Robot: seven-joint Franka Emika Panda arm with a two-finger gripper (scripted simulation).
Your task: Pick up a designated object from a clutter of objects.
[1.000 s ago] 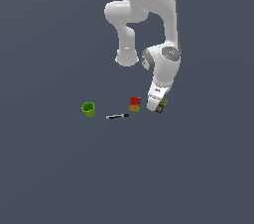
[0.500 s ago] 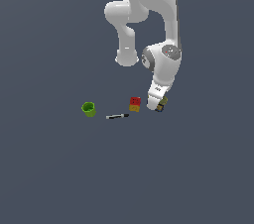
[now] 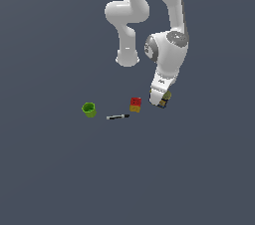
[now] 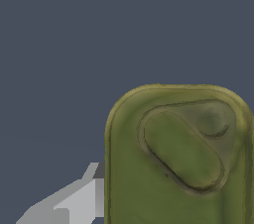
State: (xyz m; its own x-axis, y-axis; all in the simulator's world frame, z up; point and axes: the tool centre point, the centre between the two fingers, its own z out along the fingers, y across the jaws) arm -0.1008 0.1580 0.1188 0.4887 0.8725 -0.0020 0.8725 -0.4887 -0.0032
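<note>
The designated object, a can with an olive-green top (image 4: 181,158), fills much of the wrist view. In the exterior view it (image 3: 167,96) shows only as a small olive patch beside the hand. My gripper (image 3: 162,100) is holding it just off the floor. One grey finger (image 4: 84,199) lies against the can's side and the other finger is hidden. The jaws stand closed on the can. The rest of the clutter lies toward the exterior view's left: a red-and-yellow block (image 3: 135,104), a thin black pen (image 3: 117,117) and a green cup (image 3: 89,110).
The arm's white base (image 3: 127,58) stands behind the objects. Everything but the can rests on a plain dark grey floor (image 3: 199,169). The red-and-yellow block is the nearest item to the gripper.
</note>
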